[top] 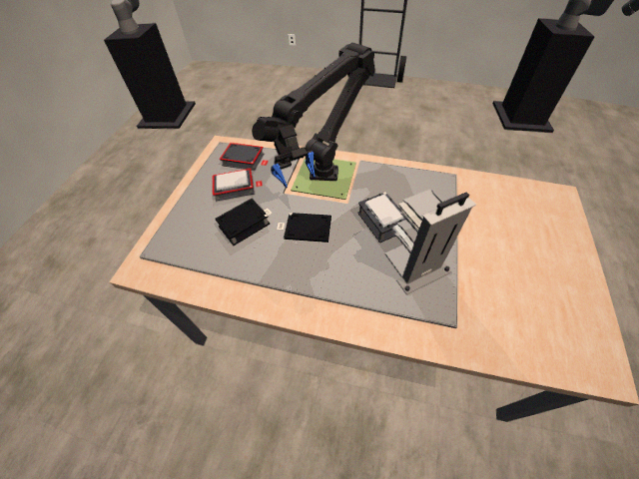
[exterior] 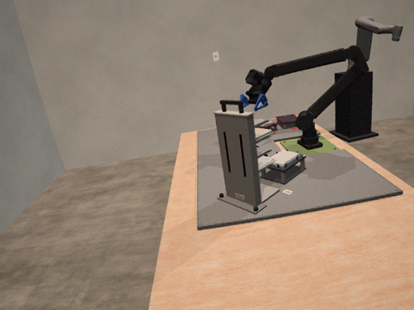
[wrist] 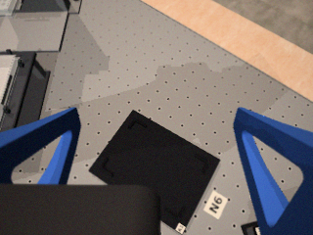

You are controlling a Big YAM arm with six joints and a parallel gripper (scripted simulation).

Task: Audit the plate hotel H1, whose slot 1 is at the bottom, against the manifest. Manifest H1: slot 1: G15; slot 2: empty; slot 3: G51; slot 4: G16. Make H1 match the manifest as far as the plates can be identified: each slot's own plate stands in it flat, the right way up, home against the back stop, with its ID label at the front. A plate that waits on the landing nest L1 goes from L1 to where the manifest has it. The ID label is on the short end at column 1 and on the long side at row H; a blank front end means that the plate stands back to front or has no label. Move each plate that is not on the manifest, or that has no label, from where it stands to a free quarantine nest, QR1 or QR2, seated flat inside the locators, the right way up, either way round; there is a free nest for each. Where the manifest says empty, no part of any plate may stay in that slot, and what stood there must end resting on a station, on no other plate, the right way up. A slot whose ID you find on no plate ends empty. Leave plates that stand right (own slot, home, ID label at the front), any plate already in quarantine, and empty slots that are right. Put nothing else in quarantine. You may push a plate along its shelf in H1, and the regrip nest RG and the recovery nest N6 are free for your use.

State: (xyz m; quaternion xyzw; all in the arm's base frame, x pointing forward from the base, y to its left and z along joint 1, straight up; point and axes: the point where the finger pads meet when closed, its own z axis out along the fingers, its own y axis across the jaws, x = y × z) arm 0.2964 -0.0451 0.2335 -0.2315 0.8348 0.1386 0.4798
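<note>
We are seeing a wooden tabletop carrying a grey perforated mat, in a grey-walled room with black pedestals. The hotel H1 is standing at the mat's right (plates inside). Our tool is hanging wide, holding nothing, above nest N6.

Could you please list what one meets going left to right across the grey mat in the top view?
Red-framed nests → black nest block → gripper → flat black nest → green base plate → landing nest with a plate → plate hotel.
</note>
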